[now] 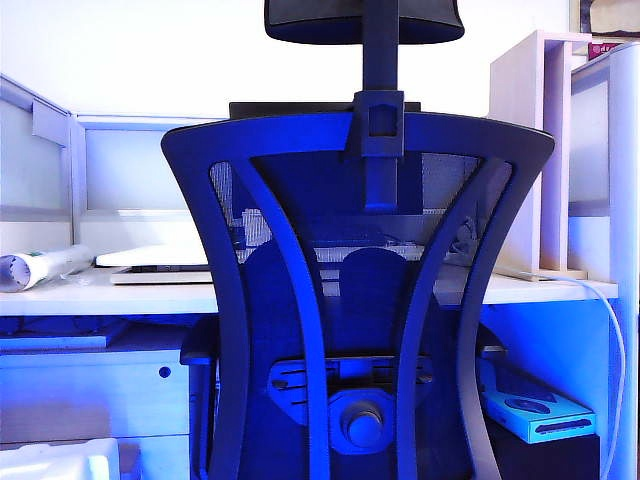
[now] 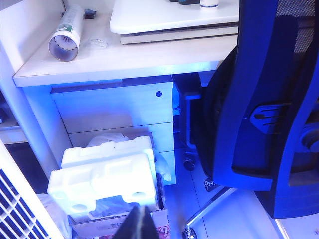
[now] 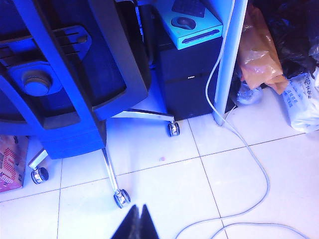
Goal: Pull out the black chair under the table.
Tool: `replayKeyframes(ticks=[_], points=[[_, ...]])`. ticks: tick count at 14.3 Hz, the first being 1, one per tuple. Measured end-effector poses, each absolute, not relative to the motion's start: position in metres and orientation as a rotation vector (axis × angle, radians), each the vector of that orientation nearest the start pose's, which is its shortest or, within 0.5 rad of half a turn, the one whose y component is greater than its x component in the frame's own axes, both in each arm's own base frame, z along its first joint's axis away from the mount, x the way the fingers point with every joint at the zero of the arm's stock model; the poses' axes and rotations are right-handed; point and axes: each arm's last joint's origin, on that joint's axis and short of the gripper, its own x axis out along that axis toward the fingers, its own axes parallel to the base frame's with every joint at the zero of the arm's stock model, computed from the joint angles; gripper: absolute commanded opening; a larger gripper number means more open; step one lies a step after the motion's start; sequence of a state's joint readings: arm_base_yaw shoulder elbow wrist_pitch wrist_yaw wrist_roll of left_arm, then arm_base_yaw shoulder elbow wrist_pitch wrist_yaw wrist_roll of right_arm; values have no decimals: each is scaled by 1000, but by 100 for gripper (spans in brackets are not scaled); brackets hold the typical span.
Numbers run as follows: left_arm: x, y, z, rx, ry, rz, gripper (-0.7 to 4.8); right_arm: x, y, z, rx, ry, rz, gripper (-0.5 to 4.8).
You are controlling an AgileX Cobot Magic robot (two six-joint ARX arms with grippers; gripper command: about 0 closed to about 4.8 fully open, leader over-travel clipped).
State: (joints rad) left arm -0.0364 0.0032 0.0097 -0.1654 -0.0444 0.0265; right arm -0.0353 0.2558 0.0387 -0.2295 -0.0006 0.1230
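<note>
Black chair tucked against the front edge of the white surface, our left hand pinched shut over foam packing, our right hand shut, empty, above floor tiles by a castor.

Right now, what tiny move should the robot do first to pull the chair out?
Probably open the right pincer and reach toward the black chair. Both pincers look shut and touch nothing, the left pincer hangs above the foam box, and the chair sits against the table.
</note>
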Motion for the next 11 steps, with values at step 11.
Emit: replayKeyframes(ticks=[11], points=[[96,-4,151,28,158,-48,-5,104,-4,134,129,444,-61,-6]])
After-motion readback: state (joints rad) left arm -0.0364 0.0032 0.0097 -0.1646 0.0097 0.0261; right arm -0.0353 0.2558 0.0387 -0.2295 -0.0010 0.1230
